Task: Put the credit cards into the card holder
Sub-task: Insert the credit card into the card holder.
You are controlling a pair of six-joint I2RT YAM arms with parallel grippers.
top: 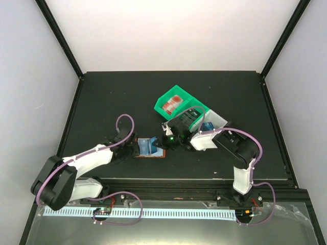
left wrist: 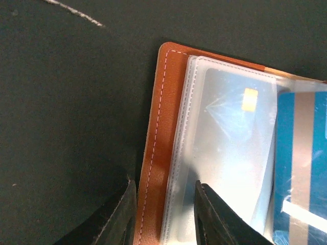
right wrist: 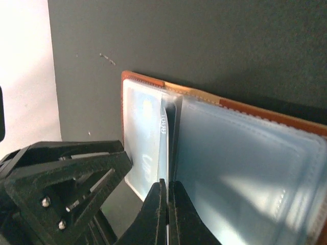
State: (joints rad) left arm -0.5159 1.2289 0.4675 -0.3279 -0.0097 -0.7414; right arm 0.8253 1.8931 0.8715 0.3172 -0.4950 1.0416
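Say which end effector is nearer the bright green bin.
Right. The right end effector is at the card holder's right side, close to the bright green bin; the left end effector is at the holder's left edge.

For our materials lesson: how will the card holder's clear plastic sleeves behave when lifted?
Probably floppy: the clear sleeve pinched by the right hand curves upward. Likely slippery, given its glossy sheen. The thin card holder may drag along when pulled.

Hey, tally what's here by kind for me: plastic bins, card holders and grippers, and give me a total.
Plastic bins: 2 (green bin, white bin)
Brown card holder: 1
Grippers: 2 (left gripper, right gripper)
Total: 5
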